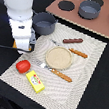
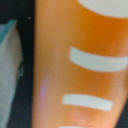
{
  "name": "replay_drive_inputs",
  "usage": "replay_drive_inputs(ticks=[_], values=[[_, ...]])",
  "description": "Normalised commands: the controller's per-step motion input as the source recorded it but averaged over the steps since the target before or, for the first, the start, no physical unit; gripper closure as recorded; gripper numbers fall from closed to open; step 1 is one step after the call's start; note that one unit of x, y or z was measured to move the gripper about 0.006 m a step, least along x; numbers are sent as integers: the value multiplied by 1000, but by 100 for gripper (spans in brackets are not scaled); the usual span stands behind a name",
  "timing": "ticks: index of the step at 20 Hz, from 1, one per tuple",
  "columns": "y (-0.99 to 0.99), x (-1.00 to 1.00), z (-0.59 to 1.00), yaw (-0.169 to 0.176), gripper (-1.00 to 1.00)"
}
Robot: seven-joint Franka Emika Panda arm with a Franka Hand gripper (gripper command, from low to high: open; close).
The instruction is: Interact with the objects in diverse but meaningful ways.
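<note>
The gripper [image 1: 23,49] hangs low at the placemat's [image 1: 88,71] edge, its opening unreadable; the wrist view fills with an orange object with white stripes; the red tomato [image 1: 22,66] sits just beside; open mat lies beyond the tan plate [image 1: 58,57].

We see a pale striped mat [image 1: 82,75] on a black table [image 1: 99,98]. Behind it we see a brown board [image 1: 103,28] with black circles [image 1: 65,5].

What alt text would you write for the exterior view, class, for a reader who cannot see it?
A white robot arm hangs over a pale mat holding a plate, tomato, yellow block, sausage and orange-handled cutlery. Grey pots sit behind.
</note>
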Motion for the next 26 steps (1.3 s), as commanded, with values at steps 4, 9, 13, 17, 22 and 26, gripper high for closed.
replay_drive_inputs(ticks=[4, 9, 13, 17, 22, 26], values=[[-3, 317, 641, 0, 100], [21, 636, 974, -12, 100], [39, 883, 947, -25, 100], [64, 959, 751, -15, 100], [104, 1000, 651, -2, 100], [11, 972, 302, -28, 100]])
